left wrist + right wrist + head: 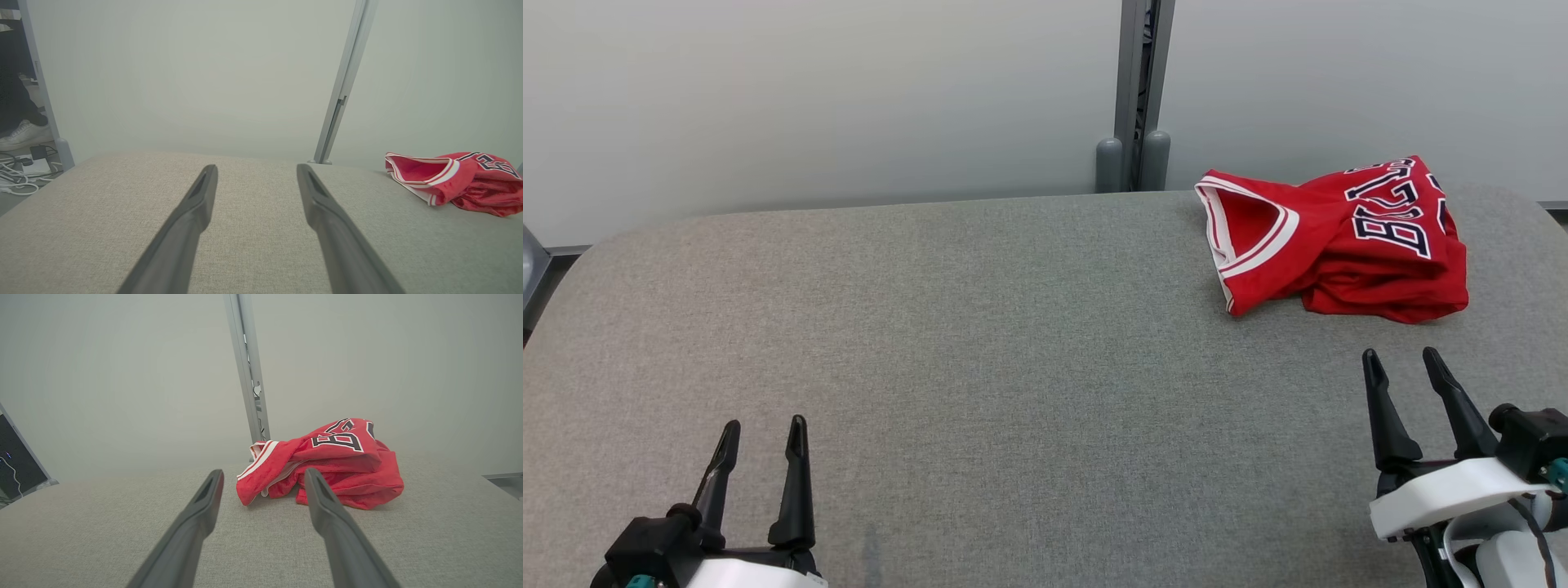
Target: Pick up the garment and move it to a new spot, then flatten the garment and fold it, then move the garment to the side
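The garment (1339, 237) is a red sports jersey with white trim and dark lettering, lying crumpled at the far right of the grey fabric table (980, 343). My right gripper (1405, 363) stands open a short way in front of it, touching nothing. In the right wrist view the garment (331, 465) lies just beyond the open right gripper (263, 475). At the near left my left gripper (765, 431) is open and far from the jersey. From the left wrist, the garment (457, 181) appears at the right, well off the open left gripper (255, 171).
A grey metal post (1135, 90) stands behind the table's far edge against a pale wall (809, 106). In the left wrist view, white cables (18, 175) and a person's shoe (24, 134) are on the floor past the table's left end.
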